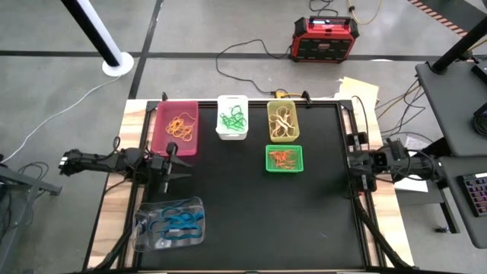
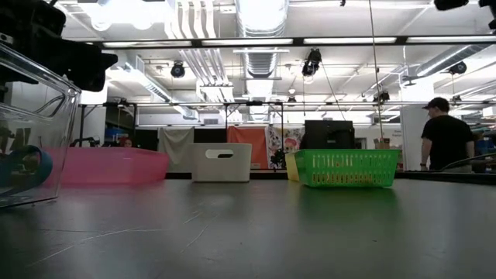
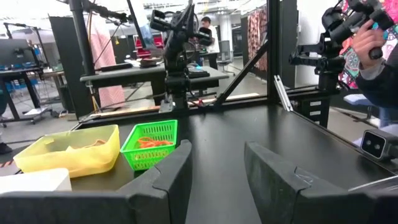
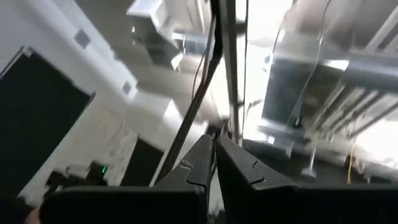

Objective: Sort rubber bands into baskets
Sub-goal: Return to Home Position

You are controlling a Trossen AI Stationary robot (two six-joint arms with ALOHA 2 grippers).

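Five baskets stand on the black mat. The pink basket point(image 1: 176, 126) holds orange rubber bands point(image 1: 179, 125), the white basket point(image 1: 232, 116) green ones, and the yellow-green basket point(image 1: 282, 119) yellow ones. The green mesh basket point(image 1: 284, 158) holds orange-red bands, and the clear basket point(image 1: 170, 223) blue bands point(image 1: 177, 221). My left gripper point(image 1: 181, 163) hovers open and level at the mat's left side, between the pink and clear baskets, with nothing between its fingers point(image 3: 214, 168). My right gripper point(image 1: 351, 162) is shut at the mat's right edge, tipped upward toward the ceiling point(image 4: 214, 149).
A red-black box point(image 1: 323, 38) and black cables lie on the floor beyond the table's far edge. A person point(image 2: 446, 139) stands in the room behind, and a person's hand point(image 3: 373, 43) shows near the right arm. Bare mat point(image 1: 251, 221) stretches between the baskets and the near edge.
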